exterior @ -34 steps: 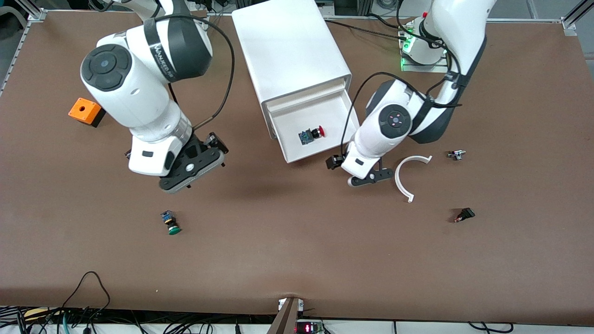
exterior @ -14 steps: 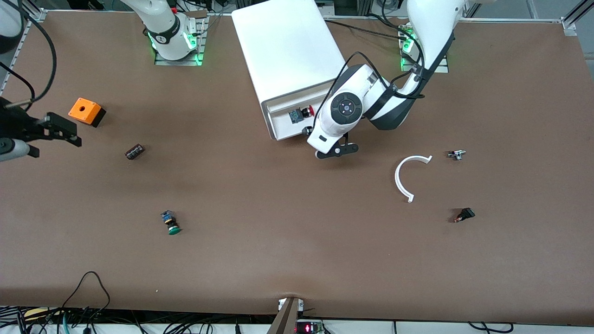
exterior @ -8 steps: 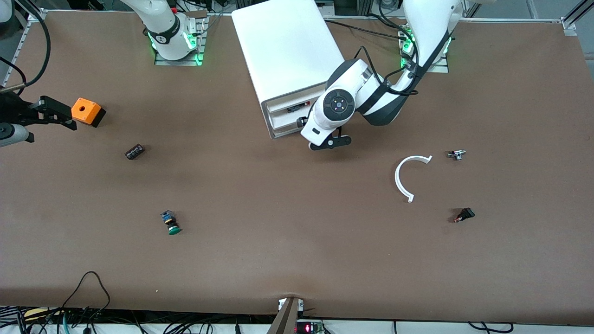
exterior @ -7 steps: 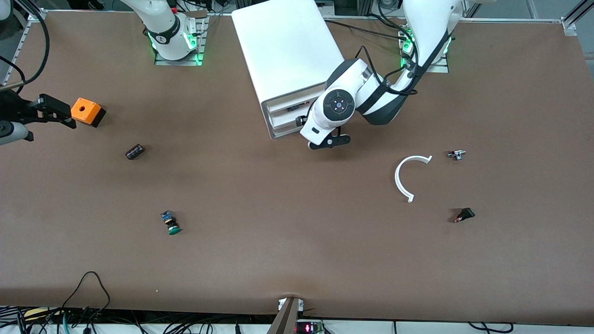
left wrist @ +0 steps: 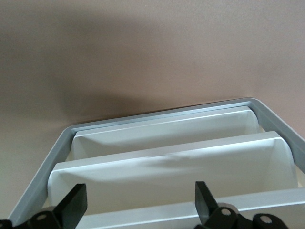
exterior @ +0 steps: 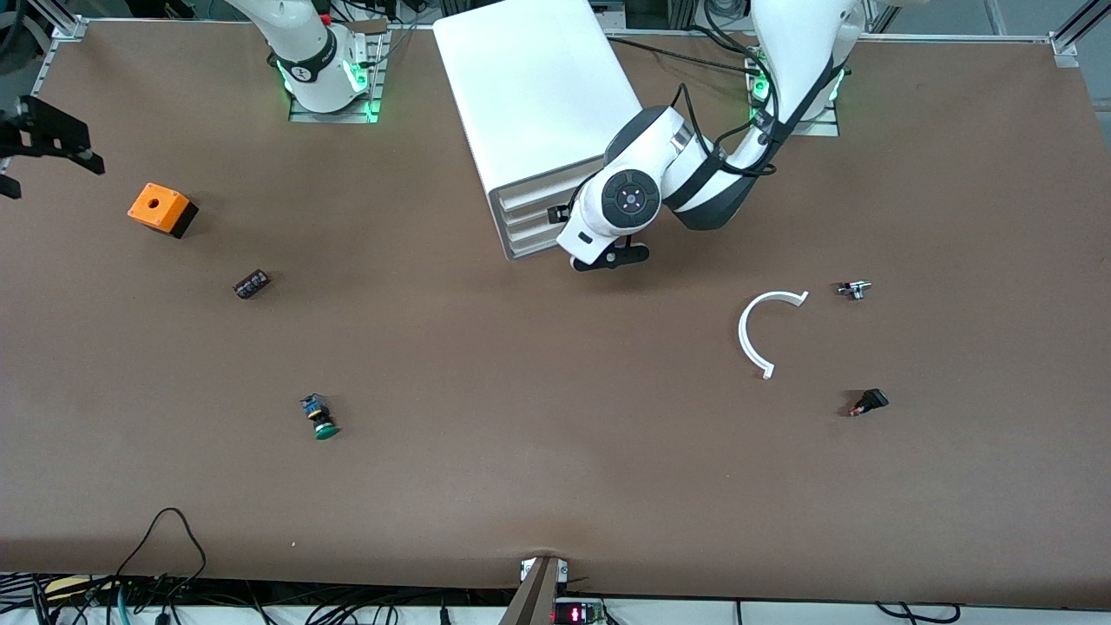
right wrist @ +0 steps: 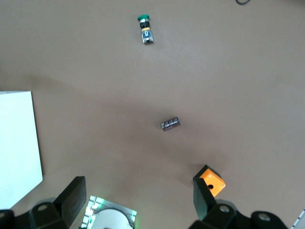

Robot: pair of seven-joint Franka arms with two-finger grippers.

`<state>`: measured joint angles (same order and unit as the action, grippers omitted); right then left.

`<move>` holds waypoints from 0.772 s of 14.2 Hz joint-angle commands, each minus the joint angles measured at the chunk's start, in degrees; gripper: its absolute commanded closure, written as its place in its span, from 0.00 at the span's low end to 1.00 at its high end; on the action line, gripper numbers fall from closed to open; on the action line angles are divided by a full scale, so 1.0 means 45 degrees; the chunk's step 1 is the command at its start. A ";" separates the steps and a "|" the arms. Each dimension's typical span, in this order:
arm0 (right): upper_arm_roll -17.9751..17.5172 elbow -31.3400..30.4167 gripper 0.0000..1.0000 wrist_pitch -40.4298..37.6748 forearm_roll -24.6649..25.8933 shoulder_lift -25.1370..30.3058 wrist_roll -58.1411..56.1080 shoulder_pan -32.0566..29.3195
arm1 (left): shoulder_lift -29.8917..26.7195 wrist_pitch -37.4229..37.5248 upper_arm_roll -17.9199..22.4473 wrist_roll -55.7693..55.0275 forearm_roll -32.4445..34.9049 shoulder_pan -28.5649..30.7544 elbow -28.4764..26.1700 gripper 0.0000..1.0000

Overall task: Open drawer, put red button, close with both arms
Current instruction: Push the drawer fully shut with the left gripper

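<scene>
two open claws, neither holding anything. the left claw (exterior: 597,240) (left wrist: 139,202) sits right at the front of the white cabinet (exterior: 538,95), its black fingers (left wrist: 76,206) spread wide across the middle drawer front (left wrist: 167,162); whether they touch it i cannot tell. the cabinet is a smooth, glossy white box with rounded corners and a grey frame around three stacked drawer fronts, all pushed in level with one another. the red button cannot be seen in any view.

the right claw (exterior: 48,139) (right wrist: 139,198) hangs high over the edge of the worktop (exterior: 555,486) at the right arm's end, jaws apart, above the orange box (exterior: 161,208) (right wrist: 212,181), a blocky cube with a round hole in its top and a dark base.

the worktop is flat, matte brown, with metal rails at its corners. a small dark ribbed block (exterior: 252,284) (right wrist: 170,124) lies nearer the front camera than the orange box, and the green-capped button (exterior: 319,417) (right wrist: 145,28) lies on its side nearer again. toward the left arm's end lie a thin white curved strip (exterior: 753,334), a tiny metal part (exterior: 854,289) and a small black part (exterior: 870,401), all well apart. wide bare brown surface spreads between the cabinet and the front edge.
</scene>
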<state>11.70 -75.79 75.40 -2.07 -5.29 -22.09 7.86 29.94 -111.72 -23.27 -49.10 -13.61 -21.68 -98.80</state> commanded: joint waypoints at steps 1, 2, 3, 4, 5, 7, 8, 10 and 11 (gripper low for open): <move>0.0018 -0.0189 0.00 -0.0115 0.0263 -0.0171 -0.0849 -0.0144 | -0.0092 0.0178 -0.0005 0.0345 -0.0316 0.0072 -0.0036 0.00; 0.0153 -0.0151 0.00 -0.0134 0.0090 -0.0365 -0.1007 -0.0319 | -0.0131 0.0198 -0.0005 0.0365 -0.0316 0.0111 0.0041 0.00; 0.0193 -0.0189 0.00 -0.0134 0.0069 -0.0425 -0.0854 -0.0417 | -0.0170 0.0179 0.0015 0.0365 -0.0297 0.0150 0.0139 0.00; 0.0194 -0.0305 0.00 -0.0154 0.0243 -0.0387 -0.0794 -0.0418 | -0.0209 0.0178 0.0054 0.0365 -0.0162 0.0170 0.0198 0.00; 0.0233 -0.0365 0.00 -0.0154 0.0283 -0.0348 -0.0620 -0.0438 | -0.0248 0.0159 0.0093 0.0384 -0.0102 0.0325 0.0237 0.00; 0.0583 -0.0365 0.00 -0.0056 0.0225 -0.0251 -0.0286 -0.0438 | -0.0326 0.0314 0.0112 0.0326 0.0170 0.0676 0.0529 0.00; 0.0546 -0.0443 0.00 -0.0114 0.0322 -0.0192 -0.0305 -0.0418 | -0.0404 0.0566 0.0093 0.0326 0.0578 0.0833 0.0762 0.00; 0.0468 -0.0948 0.00 -0.0076 0.0322 0.0100 -0.0305 -0.0341 | -0.0482 0.1307 0.0093 0.0345 0.1553 0.1087 0.1212 0.00; 0.0429 -0.1203 0.00 -0.0076 0.0380 0.0237 -0.0325 -0.0282 | -0.0482 0.1562 0.0074 0.0365 0.2023 0.1320 0.1407 0.00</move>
<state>14.48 -77.66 75.05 -1.60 -6.96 -24.42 6.16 28.93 -107.99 -22.84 -48.32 -8.02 -17.06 -94.16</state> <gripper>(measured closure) 0.000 0.000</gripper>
